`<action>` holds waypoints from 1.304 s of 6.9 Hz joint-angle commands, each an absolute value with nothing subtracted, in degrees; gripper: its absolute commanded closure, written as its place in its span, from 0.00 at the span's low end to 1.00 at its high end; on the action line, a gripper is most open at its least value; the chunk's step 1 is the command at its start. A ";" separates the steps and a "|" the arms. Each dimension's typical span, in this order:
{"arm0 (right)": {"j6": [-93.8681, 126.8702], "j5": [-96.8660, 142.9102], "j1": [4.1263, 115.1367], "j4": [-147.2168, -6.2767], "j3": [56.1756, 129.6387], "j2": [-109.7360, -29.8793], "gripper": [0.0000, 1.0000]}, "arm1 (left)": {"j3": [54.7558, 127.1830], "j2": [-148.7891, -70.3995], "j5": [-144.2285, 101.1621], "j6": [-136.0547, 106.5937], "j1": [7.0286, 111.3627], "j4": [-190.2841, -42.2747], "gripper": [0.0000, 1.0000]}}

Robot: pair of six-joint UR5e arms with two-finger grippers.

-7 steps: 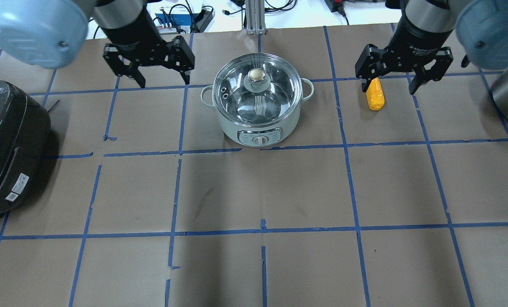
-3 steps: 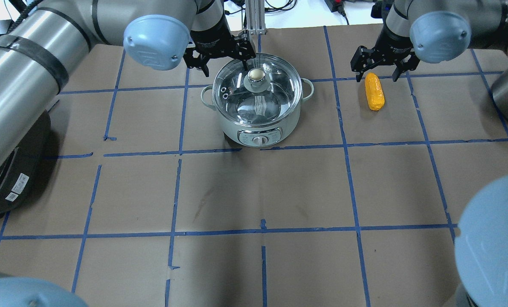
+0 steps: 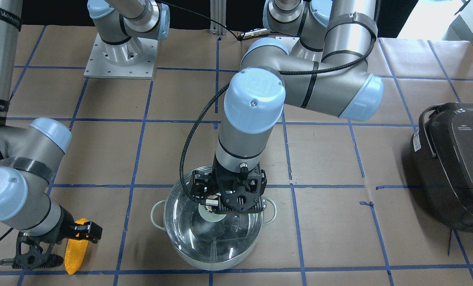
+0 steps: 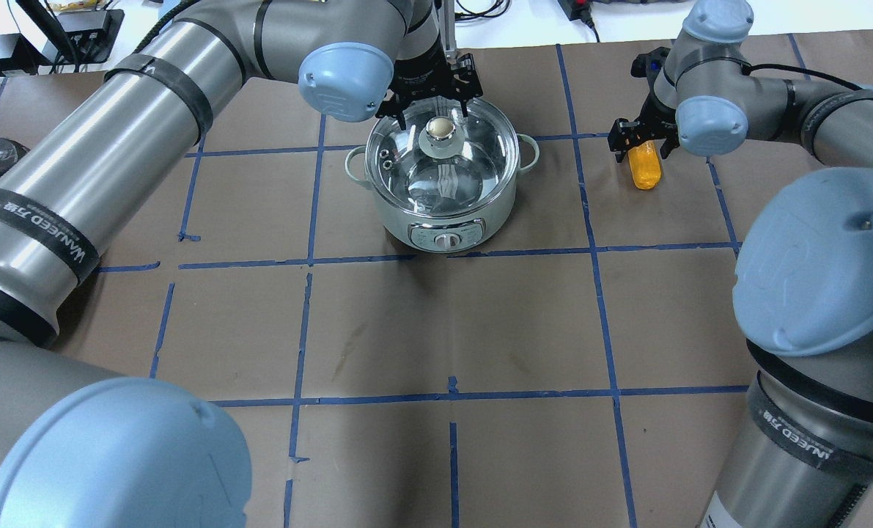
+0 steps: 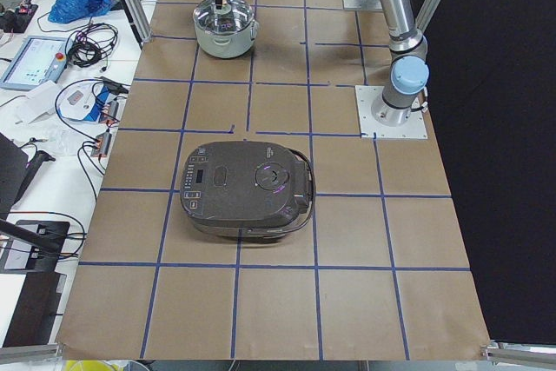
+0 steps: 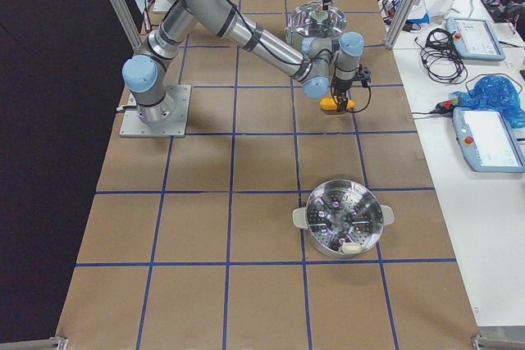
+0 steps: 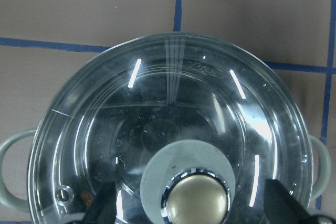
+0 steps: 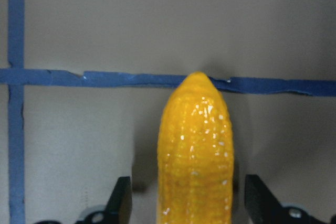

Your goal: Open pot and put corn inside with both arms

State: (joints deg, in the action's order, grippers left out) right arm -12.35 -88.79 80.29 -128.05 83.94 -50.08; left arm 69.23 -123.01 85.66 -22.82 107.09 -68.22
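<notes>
The steel pot point(image 4: 443, 194) with pale green handles stands at the far middle of the table, its glass lid point(image 4: 473, 158) on. It also shows in the front view point(image 3: 212, 238). My left gripper point(image 4: 432, 110) is open just over the lid. Its fingers point(image 7: 102, 208) stand on either side of the metal knob point(image 7: 197, 198), apart from it. The yellow-orange corn point(image 4: 646, 169) lies on the paper to the pot's right. My right gripper point(image 4: 641, 143) is open and low over the corn's far end. Its fingers point(image 8: 122, 200) straddle the cob point(image 8: 195, 145) with gaps on both sides.
A dark grey rice cooker point(image 3: 454, 163) sits at the table's end on my left side. A steel steamer basket point(image 6: 343, 227) stands near the end on my right side. Blue tape lines cross the brown paper.
My left gripper has moved right, from beside the pot to over the lid knob. My right gripper has come down around the corn's far end. Pot and corn have not moved.
</notes>
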 commanded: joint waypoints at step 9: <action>-10.02 -88.33 80.51 -118.22 83.94 -59.41 0.94 | 68.99 -114.09 86.48 4.64 92.53 -80.58 0.96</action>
